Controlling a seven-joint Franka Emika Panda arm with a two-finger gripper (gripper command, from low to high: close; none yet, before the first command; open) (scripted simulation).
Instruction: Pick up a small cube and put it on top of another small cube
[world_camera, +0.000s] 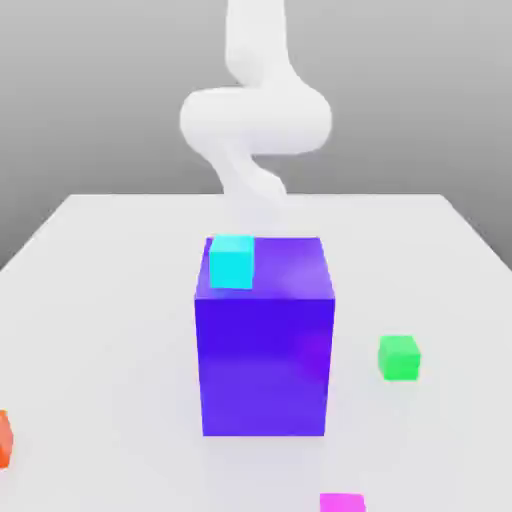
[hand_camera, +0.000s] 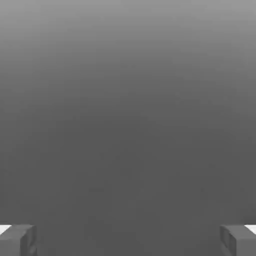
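Gripper (hand_camera: 128, 240) wide open, holding nothing; small magenta cube (world_camera: 342, 502) prob. light & rigid, best pinched across opposite flat sides.

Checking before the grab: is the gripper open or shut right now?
Open. In the hand view the gripper has its two fingertips far apart at opposite edges, nothing between them.

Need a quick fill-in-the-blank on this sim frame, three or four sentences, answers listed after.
1. The cyan cube rests on top of the big ____ block.
2. The small cube on the table at the exterior view's right of that block is ____.
3. The magenta-pink cube lies on the ____, at the exterior view's bottom edge.
4. In the hand view, the gripper fingers stand wide apart, so it is ____.

Answers: blue-purple; green; table; open
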